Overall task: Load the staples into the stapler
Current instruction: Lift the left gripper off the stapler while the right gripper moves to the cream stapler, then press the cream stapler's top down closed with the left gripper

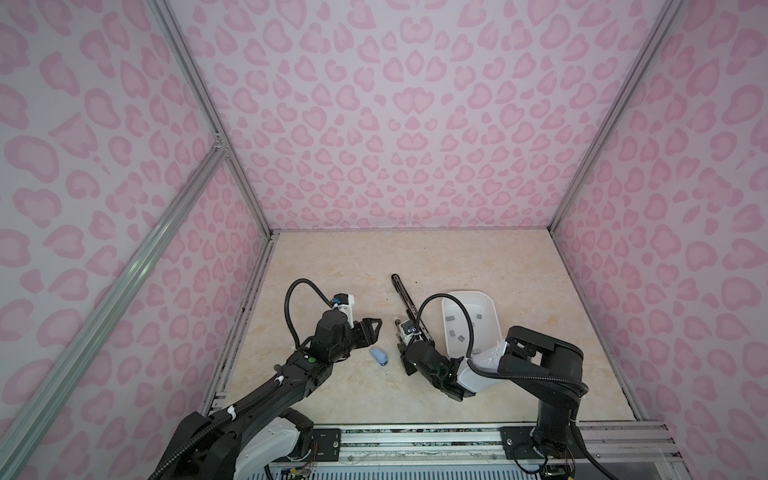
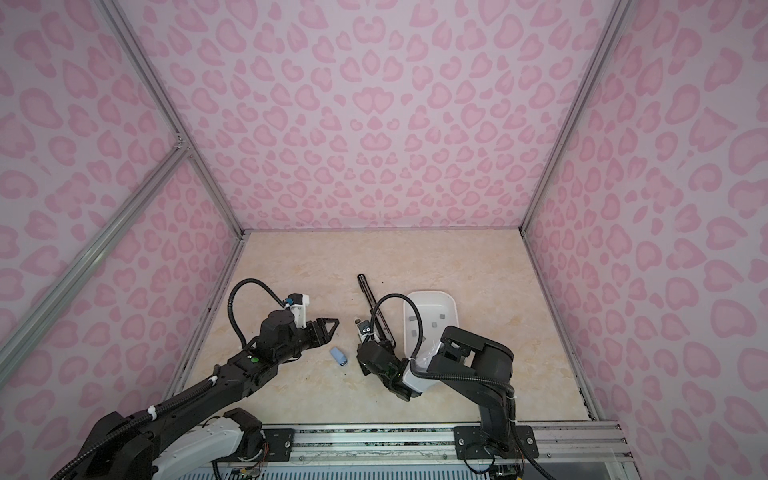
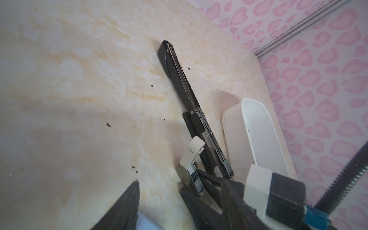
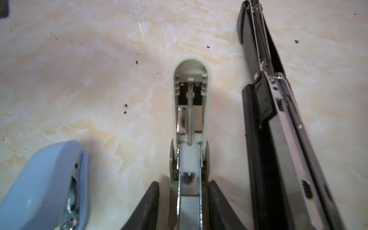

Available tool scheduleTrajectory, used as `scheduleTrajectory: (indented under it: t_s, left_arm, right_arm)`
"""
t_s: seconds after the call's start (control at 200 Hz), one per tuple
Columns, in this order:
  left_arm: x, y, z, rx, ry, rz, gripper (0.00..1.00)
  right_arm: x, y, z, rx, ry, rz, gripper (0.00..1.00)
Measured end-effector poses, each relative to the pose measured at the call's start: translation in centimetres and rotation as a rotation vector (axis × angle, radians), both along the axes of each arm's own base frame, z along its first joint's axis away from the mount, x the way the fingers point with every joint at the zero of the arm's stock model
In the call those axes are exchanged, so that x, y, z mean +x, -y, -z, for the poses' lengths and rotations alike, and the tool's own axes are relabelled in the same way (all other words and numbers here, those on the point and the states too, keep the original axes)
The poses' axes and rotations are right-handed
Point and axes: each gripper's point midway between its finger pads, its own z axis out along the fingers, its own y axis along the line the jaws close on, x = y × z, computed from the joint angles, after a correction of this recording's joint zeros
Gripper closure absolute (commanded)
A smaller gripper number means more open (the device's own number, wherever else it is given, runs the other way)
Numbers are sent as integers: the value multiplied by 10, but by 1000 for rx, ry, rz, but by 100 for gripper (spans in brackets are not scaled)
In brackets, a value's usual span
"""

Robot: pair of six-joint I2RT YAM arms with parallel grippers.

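"Grey metal staple blocks: where do they sit in both top views?"

"Loose inside the white plastic tray, on the right of the marble-look bench, well apart from the left claw. A long black stapler lies just beside the tray. A small pale-blue stapler lies near the left claw."

"And the left wrist view?"

"The left claw's dark fingers stand apart over bare bench, with nothing between them. Ahead, a cream-white stapler has its lid raised."

"The right wrist view?"

"The right claw is closing on that cream-white stapler, with a finger on each side of its base. The lid is swung open, showing its underside and baring the metal channel. I cannot tell whether any staples lie in the channel. The black stapler lies along one side, the blue one along the other."
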Motion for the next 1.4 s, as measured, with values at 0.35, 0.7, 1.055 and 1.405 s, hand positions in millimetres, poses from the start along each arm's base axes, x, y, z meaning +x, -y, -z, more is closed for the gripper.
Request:
scheduleTrajectory:
  t_s: [0.35,0.7,1.055,1.405]
  left_arm:
    - [-4,-1,-5,-26,-5,11,30]
    - [8,-37,26,-39,-124,-99,30]
    - [8,-36,29,-40,-138,-94,30]
    - [27,-31,56,4,-214,-108,31]
  right_arm:
    - [-7,-10,-2,-15,19,-44,73]
    - [-16,-23,-2,-17,26,-99,75]
    - [-23,-23,-2,33,36,-134,75]
    - [-24,-23,-2,37,37,-139,75]
